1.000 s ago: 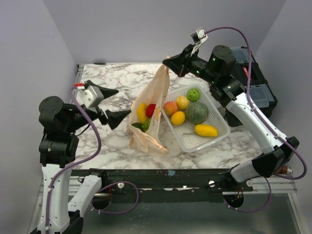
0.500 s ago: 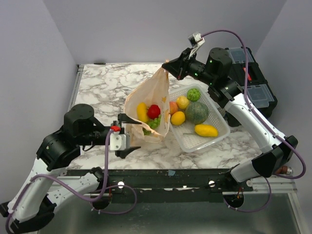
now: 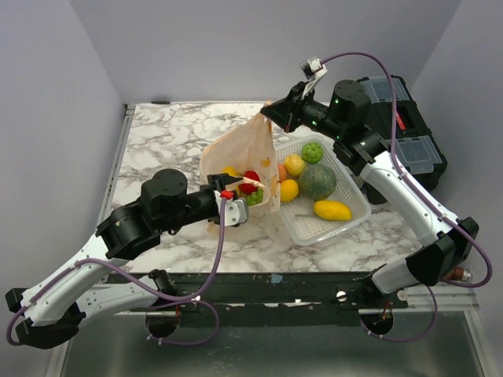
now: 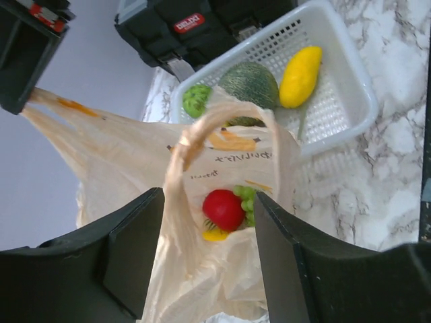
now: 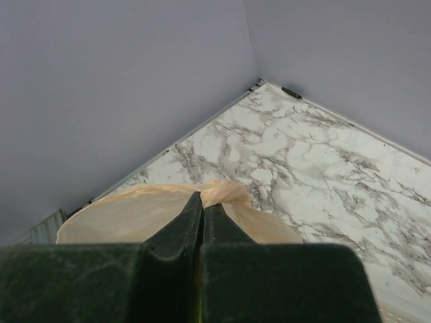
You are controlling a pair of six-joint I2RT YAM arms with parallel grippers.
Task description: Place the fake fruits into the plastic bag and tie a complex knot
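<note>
The pale-orange plastic bag (image 3: 245,153) stands on the marble table, pulled up by one handle. My right gripper (image 3: 269,112) is shut on that handle; a bunched lump of plastic (image 5: 225,194) sticks out past its tips (image 5: 203,202), and whether it is a knot I cannot tell. My left gripper (image 3: 229,194) is at the bag's near side, its jaws apart around the other handle loop (image 4: 202,134), with bag plastic between the fingers (image 4: 138,249). Inside the bag lie a red fruit (image 4: 223,208), green grapes (image 4: 248,200) and a yellow fruit (image 3: 229,172).
A white lattice basket (image 3: 352,217) stands right of the bag, touching it. It holds a melon (image 3: 317,181), a yellow mango (image 3: 332,210), a bumpy green fruit (image 3: 312,151) and several small round fruits. A black toolbox (image 3: 413,145) sits behind my right arm.
My left arm swung in from the left to the bag's near side, and its jaws have narrowed around the near handle loop. The right gripper kept holding the bag up.
</note>
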